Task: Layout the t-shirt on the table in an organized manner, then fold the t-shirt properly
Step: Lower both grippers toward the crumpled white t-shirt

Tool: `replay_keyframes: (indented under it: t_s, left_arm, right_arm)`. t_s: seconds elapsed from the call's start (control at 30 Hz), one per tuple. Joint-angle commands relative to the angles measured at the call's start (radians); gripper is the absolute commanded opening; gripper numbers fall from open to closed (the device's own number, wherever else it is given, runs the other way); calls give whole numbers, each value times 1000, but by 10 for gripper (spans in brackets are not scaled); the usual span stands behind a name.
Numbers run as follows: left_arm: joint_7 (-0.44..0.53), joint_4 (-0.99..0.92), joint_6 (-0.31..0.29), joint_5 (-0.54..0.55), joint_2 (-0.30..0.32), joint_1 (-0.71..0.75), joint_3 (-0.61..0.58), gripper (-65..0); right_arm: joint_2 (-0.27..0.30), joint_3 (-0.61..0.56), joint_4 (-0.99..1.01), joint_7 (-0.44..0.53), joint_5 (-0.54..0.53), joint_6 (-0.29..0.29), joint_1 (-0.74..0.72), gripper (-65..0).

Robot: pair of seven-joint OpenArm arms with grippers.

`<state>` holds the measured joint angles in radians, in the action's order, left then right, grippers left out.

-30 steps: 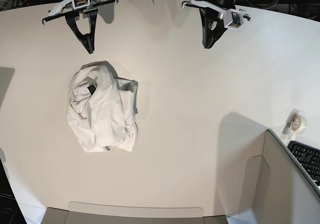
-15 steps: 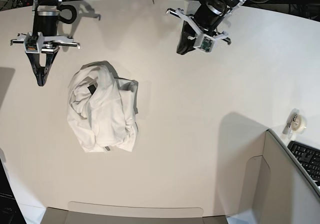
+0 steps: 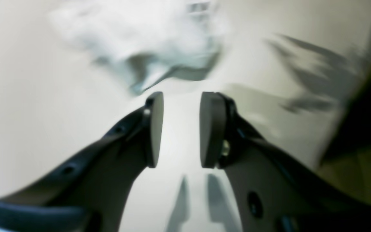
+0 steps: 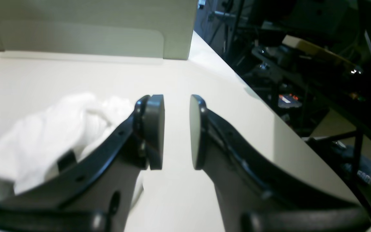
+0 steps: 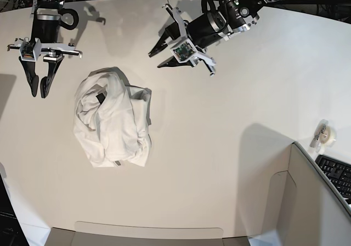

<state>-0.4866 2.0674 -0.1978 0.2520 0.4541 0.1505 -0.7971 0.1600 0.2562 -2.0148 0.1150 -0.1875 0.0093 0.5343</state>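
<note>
Base view, near to far: grey-white box panel [image 5: 321, 202] at lower right corner w/ a keyboard [image 5: 335, 175] edge behind it, and a tape roll [image 5: 327, 134] just beside on the table [image 5: 219, 147]. Mid-left, the t-shirt [image 5: 112, 119] sits crumpled in a white heap, plain side out, small dark neck label [image 5: 101, 98] showing near its top; no print visible. It lies flat on the tabletop, nothing touching it.

Farther back, both arms hang over the table's far part. Right gripper [image 5: 38, 84] is just off the heap's upper left, fingers pointing down-frame, apart from the cloth. Left gripper [image 5: 159, 54] is tilted over toward the shirt from the upper right, near but not touching.

Right wrist cam: right gripper [image 4: 176, 132] pads parted w/ a clear gap, holding nothing; bare table between them, shirt [image 4: 43, 138] bunched to the left behind the left finger, table edge running off to the right.

Left wrist cam (blurry): left gripper [image 3: 180, 129] pads also parted, empty; shirt [image 3: 140, 42] is a smeared white mass ahead of the tips, w/ tabletop between.
</note>
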Motion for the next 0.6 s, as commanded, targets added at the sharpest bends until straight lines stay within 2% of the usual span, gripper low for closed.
replay_keyframes:
  t_s: [0.0,0.07,0.13,0.23,0.33,0.4,0.5,0.57]
  left_arm:
    - [-14,19,-19,16,-4,-22,-2,-437]
    - [-63,14,-67,40,-33,-58,-2,-428]
    - [-88,14,-84,45,-51,-82,0,-427]
    - [-99,14,-82,42,-84,-101,6,-427]
    - [-100,5,-81,39,-94,-102,8,-427]
    - [-100,-8,-81,39,-97,-118,8,-427]
    - [-100,-14,-81,39,-99,-118,8,-427]
    - [-100,-15,-81,39,-99,-118,8,-427]
  right_arm:
    - [10,4,-19,19,-4,-6,-18,-509]
    - [13,4,-19,-45,-4,-4,-66,-506]
    - [40,2,-16,-119,-5,7,-121,-505]
    - [57,1,-11,-239,-5,57,-208,-505]
    - [88,1,-7,-306,-7,105,-268,-505]
    - [118,1,21,-343,-14,166,-314,-505]
    - [152,7,81,-424,-134,265,-385,-505]
    - [180,19,127,-506,-243,278,-434,-505]
